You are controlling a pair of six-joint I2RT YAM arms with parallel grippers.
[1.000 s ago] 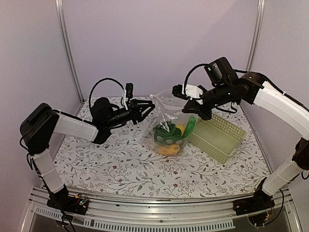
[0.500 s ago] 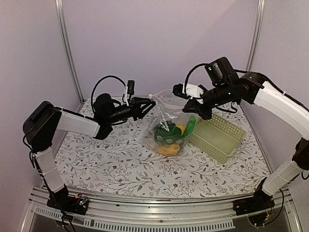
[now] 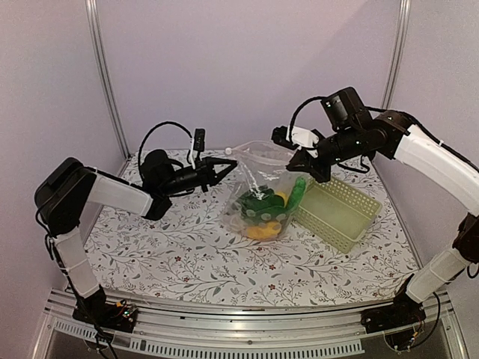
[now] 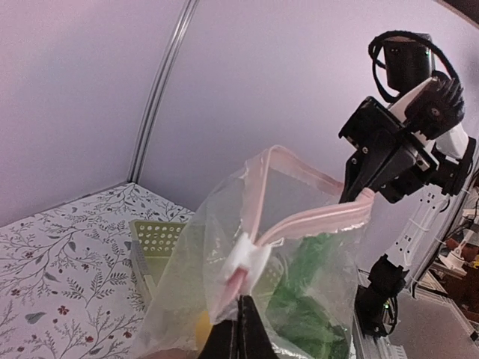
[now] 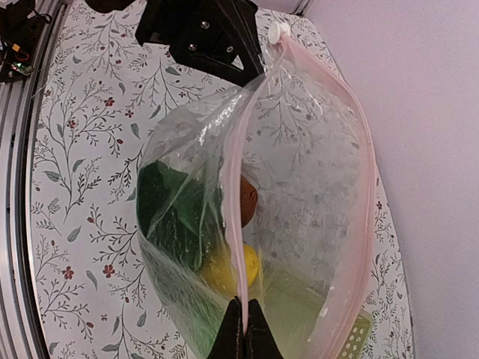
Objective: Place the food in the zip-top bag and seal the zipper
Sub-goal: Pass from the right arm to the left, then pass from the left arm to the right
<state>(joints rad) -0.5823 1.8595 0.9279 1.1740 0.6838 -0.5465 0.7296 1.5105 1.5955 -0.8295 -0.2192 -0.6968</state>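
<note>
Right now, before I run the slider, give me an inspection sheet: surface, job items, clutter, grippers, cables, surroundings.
Surface: white floral-print table top, flat.
Job's things: large clear crinkly plastic bag held up by its mouth; pale pink zipper strip parted, not sealed; white slider at one end; inside, leafy green vegetable, yellow round fruit, reddish-brown round piece.
Clutter: pale green plastic lattice basket right of the bag, nothing seen in it.
Grippers: left gripper shut on the zipper strip beside the slider; right gripper shut on its far end.
Cables: black cable loops above both arms, clear of the bag.
Surroundings: pale lilac walls, metal corner posts; metal rail along the front edge, some objects beyond it.
</note>
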